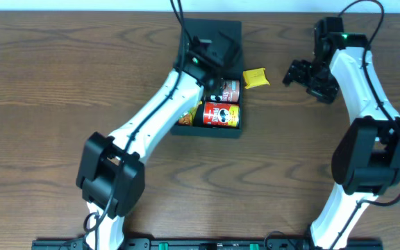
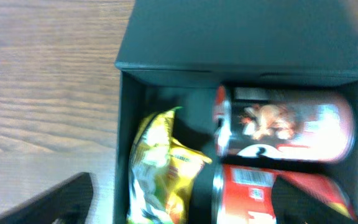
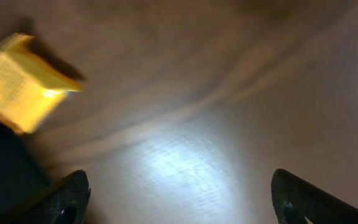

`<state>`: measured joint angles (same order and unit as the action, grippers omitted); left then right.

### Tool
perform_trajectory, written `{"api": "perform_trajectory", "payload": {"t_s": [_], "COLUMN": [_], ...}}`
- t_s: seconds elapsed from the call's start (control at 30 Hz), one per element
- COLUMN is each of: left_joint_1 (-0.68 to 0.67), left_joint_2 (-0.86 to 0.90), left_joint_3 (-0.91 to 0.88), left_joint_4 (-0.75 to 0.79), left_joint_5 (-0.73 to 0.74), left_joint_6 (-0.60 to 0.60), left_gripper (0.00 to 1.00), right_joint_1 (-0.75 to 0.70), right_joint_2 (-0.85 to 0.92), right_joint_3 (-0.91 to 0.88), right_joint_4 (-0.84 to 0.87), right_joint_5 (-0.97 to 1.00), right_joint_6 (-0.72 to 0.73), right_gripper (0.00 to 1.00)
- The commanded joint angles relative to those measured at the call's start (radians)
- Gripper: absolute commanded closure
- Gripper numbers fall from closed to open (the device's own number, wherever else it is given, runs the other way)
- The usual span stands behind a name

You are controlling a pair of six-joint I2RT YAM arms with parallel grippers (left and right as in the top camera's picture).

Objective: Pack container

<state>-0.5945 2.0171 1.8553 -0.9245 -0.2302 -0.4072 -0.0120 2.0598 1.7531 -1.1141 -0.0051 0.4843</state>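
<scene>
Two cans, one packet — inside container

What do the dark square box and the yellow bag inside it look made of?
The dark teal-green square box looks like rigid card or board with a matte finish: flat panels, crisp edges, no shine. The yellow crinkled snack bag looks like thin glossy plastic film or foil: creases with bright glints. Blur leaves both uncertain.

Both the left arm and right arm are white with black joints and cables.
</scene>
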Motion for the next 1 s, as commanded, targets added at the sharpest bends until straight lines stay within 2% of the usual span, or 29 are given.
{"api": "perform_trajectory", "payload": {"t_s": [0.0,0.13,0.27,0.5,0.6,0.67,0.9,0.97], "left_joint_1": [0.084,0.203,0.312,0.347,0.346,0.348,0.405,0.405], "left_joint_2": [-0.042,-0.045,-0.042,-0.027,-0.009,-0.001,0.079,0.123], "left_joint_3": [0.108,0.216,0.219,0.123,0.061,0.029,0.011,0.011], "left_joint_4": [-0.066,-0.175,-0.215,-0.117,-0.076,-0.064,-0.118,-0.124], "left_joint_5": [0.121,0.118,0.149,0.180,0.179,0.180,0.232,0.236], "left_joint_6": [0.071,0.082,0.094,0.115,0.108,0.053,-0.257,-0.261], "left_gripper": [0.05,0.05,0.05,0.05,0.04,0.04,0.05,0.04], "right_joint_1": [0.041,0.066,0.083,0.086,0.087,0.088,0.087,0.087], "right_joint_2": [0.001,0.001,0.002,0.011,0.029,0.037,0.041,0.041], "right_joint_3": [0.013,0.013,0.015,0.021,0.021,0.021,0.021,0.021], "right_joint_4": [0.031,0.108,0.163,0.206,0.204,0.185,0.122,0.122], "right_joint_5": [-0.013,-0.010,-0.006,0.001,0.000,0.000,0.001,0.001], "right_joint_6": [-0.002,0.009,0.047,0.183,0.196,0.211,0.211,0.211], "right_gripper": [0.08,0.11,0.09,0.10,0.08,0.06,0.02,0.01]}}
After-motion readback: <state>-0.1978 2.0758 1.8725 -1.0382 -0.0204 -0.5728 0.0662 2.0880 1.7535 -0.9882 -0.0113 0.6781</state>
